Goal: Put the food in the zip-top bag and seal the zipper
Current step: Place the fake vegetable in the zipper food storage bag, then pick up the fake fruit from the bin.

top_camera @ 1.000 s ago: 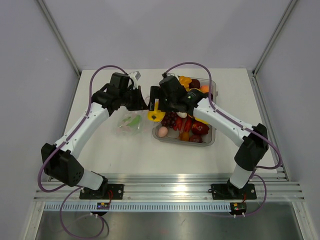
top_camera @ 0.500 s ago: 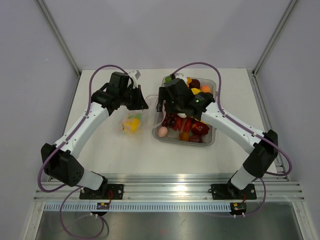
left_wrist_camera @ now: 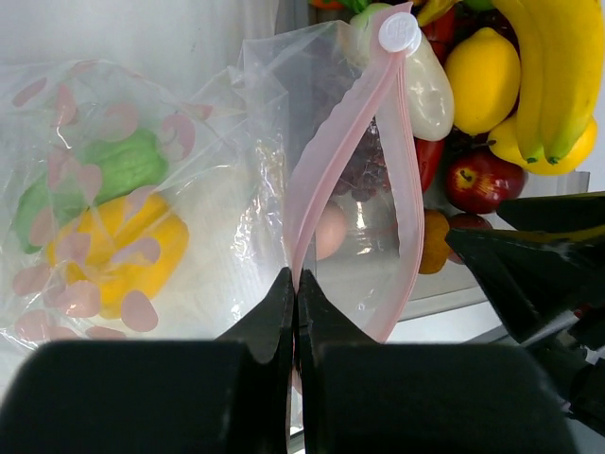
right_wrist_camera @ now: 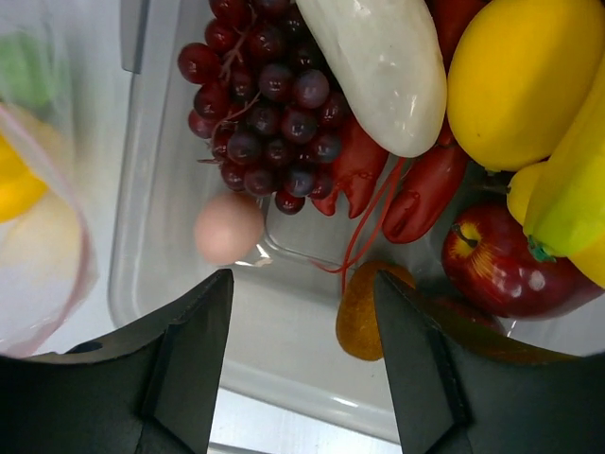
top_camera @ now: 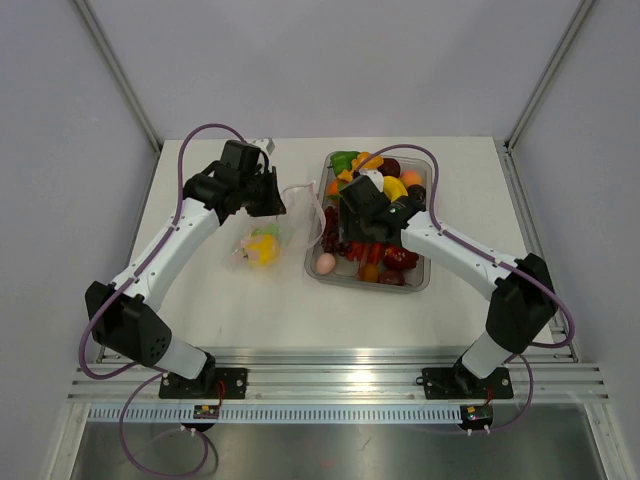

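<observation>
The clear zip-top bag [top_camera: 250, 250] lies left of the tray, and a yellow piece of food [left_wrist_camera: 113, 251] and a green one [left_wrist_camera: 109, 170] show through it. Its pink zipper [left_wrist_camera: 331, 151] stands up in an open loop. My left gripper [left_wrist_camera: 295, 284] is shut on one lip of that strip, seen from above at the left gripper [top_camera: 272, 197]. My right gripper [right_wrist_camera: 302, 284] hangs open and empty over the tray's near left part, above an egg [right_wrist_camera: 227, 227] and an orange piece [right_wrist_camera: 364, 312]. The right gripper [top_camera: 348, 232] is beside the bag mouth.
The grey translucent tray [top_camera: 424, 283] holds dark grapes [right_wrist_camera: 265, 104], a white vegetable [right_wrist_camera: 383, 66], a lemon [right_wrist_camera: 525, 80], a red apple [right_wrist_camera: 510, 265], a banana [right_wrist_camera: 577, 189] and red pieces [right_wrist_camera: 378, 180]. The bag's mouth loop leans toward the tray's left wall [right_wrist_camera: 146, 236].
My right gripper carried a yellow piece to the bag mouth and let it go into the bag. It has since swung back over the tray and narrowed its jaws somewhat. My left gripper kept its hold.
</observation>
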Available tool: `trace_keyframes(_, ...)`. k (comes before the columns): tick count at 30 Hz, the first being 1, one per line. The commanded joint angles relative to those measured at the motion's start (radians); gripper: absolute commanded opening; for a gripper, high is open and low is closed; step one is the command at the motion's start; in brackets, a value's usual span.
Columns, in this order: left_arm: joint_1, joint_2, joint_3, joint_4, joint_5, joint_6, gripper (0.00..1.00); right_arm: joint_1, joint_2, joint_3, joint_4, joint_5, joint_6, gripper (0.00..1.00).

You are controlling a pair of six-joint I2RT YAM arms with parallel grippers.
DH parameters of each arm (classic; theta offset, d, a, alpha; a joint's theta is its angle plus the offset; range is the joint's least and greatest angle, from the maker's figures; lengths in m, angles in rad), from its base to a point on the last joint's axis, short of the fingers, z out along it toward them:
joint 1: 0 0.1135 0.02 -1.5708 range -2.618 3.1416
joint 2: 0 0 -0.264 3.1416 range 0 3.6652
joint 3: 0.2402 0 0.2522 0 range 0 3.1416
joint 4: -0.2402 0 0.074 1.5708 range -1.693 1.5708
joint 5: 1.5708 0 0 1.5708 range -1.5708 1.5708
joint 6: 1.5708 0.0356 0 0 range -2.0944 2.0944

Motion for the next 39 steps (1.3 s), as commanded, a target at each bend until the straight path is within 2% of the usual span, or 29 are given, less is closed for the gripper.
trace_keyframes(1,0.014,-0.021,0.037,0.000,-0.057,0.014,0.00,0.000,0.037,0.020,0.050,0.066,-0.091,0.68)
trace_keyframes(6,0.042,-0.029,0.012,0.003,-0.051,0.014,0.00,0.000,0.112,0.070,0.064,0.026,-0.177,0.70)
trace_keyframes(15,0.074,-0.041,-0.019,0.041,0.021,-0.003,0.00,0.000,0.198,0.053,0.269,-0.024,-0.366,0.73)
trace_keyframes(21,0.088,-0.048,-0.028,0.049,0.029,0.001,0.00,0.000,0.265,0.077,0.278,-0.034,-0.377,0.73)
trace_keyframes(27,0.098,-0.057,-0.042,0.060,0.043,-0.002,0.00,0.000,0.320,0.091,0.306,-0.069,-0.339,0.67)
trace_keyframes(31,0.098,-0.055,-0.046,0.063,0.047,-0.003,0.00,0.000,0.356,0.102,0.308,-0.058,-0.316,0.58)
trace_keyframes(35,0.098,-0.057,-0.048,0.066,0.057,-0.002,0.00,0.000,0.348,0.096,0.301,-0.035,-0.299,0.31)
trace_keyframes(38,0.098,-0.054,-0.052,0.070,0.057,-0.002,0.00,0.002,0.311,0.080,0.300,-0.020,-0.285,0.17)
trace_keyframes(39,0.098,-0.054,-0.054,0.072,0.057,-0.002,0.00,0.000,0.302,0.077,0.297,-0.018,-0.282,0.10)
